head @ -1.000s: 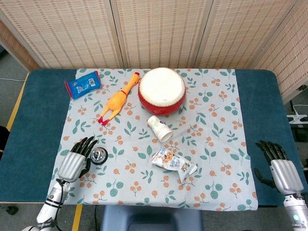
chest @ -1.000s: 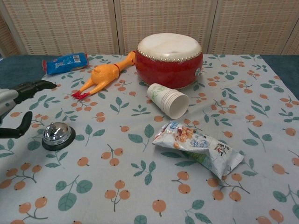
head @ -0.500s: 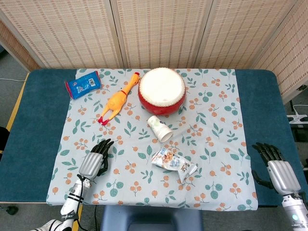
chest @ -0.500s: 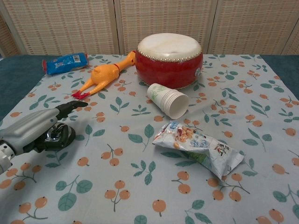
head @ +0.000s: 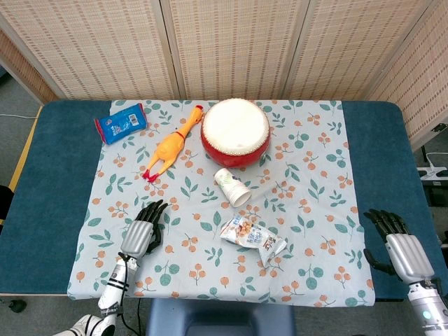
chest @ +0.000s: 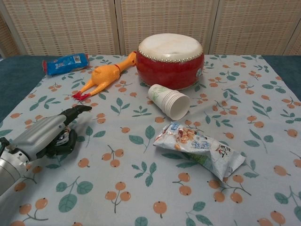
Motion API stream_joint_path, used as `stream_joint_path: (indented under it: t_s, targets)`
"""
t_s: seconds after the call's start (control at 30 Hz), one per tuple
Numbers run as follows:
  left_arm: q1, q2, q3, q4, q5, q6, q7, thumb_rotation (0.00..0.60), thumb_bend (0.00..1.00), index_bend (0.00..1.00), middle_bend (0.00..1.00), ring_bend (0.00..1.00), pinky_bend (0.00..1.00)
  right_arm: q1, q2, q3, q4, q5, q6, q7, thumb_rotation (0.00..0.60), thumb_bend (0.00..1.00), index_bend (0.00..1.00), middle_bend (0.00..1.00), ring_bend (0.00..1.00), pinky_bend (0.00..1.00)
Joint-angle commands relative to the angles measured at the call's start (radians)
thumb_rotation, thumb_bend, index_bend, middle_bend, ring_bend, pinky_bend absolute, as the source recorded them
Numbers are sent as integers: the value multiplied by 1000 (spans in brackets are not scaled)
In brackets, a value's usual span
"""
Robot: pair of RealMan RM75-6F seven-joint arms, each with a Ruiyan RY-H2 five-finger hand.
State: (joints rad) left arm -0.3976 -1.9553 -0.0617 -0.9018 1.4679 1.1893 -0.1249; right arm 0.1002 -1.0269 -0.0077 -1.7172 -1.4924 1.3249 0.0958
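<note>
my left hand [head: 140,234] lies palm down over the service bell [chest: 60,140], which sits on the patterned cloth [head: 308,168] near the front left. the fingers [chest: 75,111] reach forward past the bell and the thumb curls down at its near side, so the hand covers the dome rather than lifting it. only the bell's dark base and a sliver of chrome show in the chest view; in the head view the hand hides it entirely. i cannot tell whether the palm presses the button or merely hovers on it.

my right hand [head: 399,248] rests on the blue table edge [head: 392,140], well apart from everything, fingers spread and holding nothing.

other items: red drum [head: 236,131] at the back centre, rubber chicken [head: 170,145] just beside it to the left, blue packet [head: 120,123] at the back left corner, paper cup [head: 232,187] on its side in front of the drum, snack bag [head: 253,238] nearer the front.

compared with one second ago: the bell then stood uncovered just right of my left hand, which has since moved rightward over it. the right hand has drifted slightly lower in the head view.
</note>
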Motion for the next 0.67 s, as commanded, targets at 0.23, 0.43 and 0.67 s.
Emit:
stream_joint_path:
  t_s: [0.23, 0.43, 0.67]
  targets:
    - [11, 268, 17, -333, 159, 231, 146, 600, 831, 14, 0, 0, 143, 4, 6, 7, -3, 11, -3, 8, 600, 344, 119, 51, 0, 0]
    - [94, 501, 123, -519, 213, 293, 250, 600, 831, 24, 0, 0, 144, 2, 9, 2, -4, -2, 4, 12, 600, 344, 119, 51, 0, 0]
    - [179, 557, 169, -472, 176, 320, 220, 600, 831, 34, 0, 0, 145, 1, 1, 4, 1, -5, 11, 6, 600, 344, 119, 51, 0, 0]
